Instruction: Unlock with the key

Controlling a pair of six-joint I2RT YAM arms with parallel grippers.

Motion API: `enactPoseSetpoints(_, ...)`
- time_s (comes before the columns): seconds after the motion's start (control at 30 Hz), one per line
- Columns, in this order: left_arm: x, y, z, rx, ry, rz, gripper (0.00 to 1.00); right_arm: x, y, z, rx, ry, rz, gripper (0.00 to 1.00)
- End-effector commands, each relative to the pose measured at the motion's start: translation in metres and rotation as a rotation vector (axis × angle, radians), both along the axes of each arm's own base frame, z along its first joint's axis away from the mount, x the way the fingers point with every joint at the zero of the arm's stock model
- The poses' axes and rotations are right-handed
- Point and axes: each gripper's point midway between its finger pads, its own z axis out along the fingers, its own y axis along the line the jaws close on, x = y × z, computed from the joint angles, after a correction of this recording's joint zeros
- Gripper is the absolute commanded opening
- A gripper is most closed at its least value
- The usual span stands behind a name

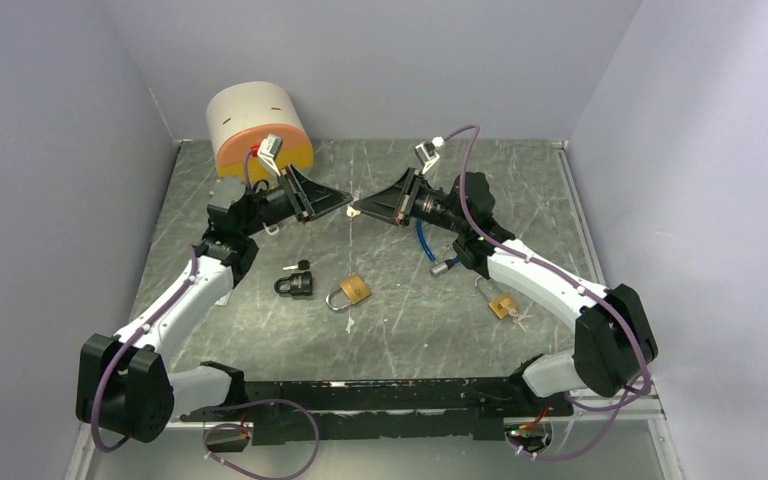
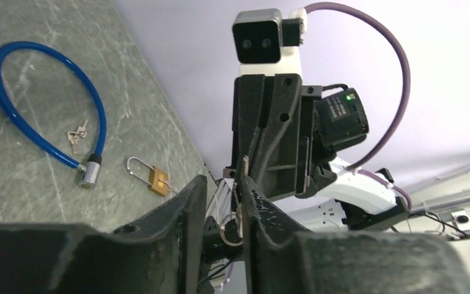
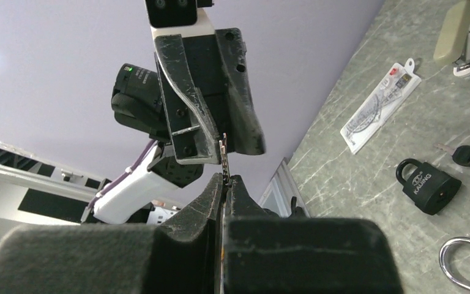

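Right hand [image 3: 223,179] (tight, seemingly) on key [image 3: 223,150]

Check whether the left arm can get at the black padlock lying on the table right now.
Probably yes. The black padlock lies uncovered on the grey stone tabletop near the left arm. But the left pincer is raised, meeting the right pincer at a small metal key.
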Motion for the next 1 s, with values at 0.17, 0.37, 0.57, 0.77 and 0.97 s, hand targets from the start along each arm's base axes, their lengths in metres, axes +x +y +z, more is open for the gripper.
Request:
enactPoseSetpoints(0.17, -0.012, -0.001, 0.035, -0.052, -0.129, -0.048, 0.03, -0.007, 0.0, 0.024, 0.031, -0.097, 0.036, 0.0)
enactPoseSetpoints(0.37, -0.014, 0.012, 0.04, 0.007, -0.226, 0.059, 0.03, 0.004, -0.015, 0.027, -0.013, -0.1, -0.083, 0.66)
enactPoseSetpoints(0.57, -0.023, 0.018, 0.056, 0.083, -0.328, 0.074, 0.03, 0.013, -0.043, 0.037, -0.128, -0.219, -0.217, 0.78)
enactPoseSetpoints(0.77, -0.04, 0.01, 0.084, 0.038, -0.422, -0.03, 0.03, -0.022, -0.023, 0.08, -0.034, -0.461, 0.003, 0.66)
enactPoseSetpoints(0.97, -0.043, 0.008, 0.098, -0.029, -0.423, -0.049, 0.03, -0.03, 0.001, 0.093, -0.002, -0.502, 0.097, 0.48)
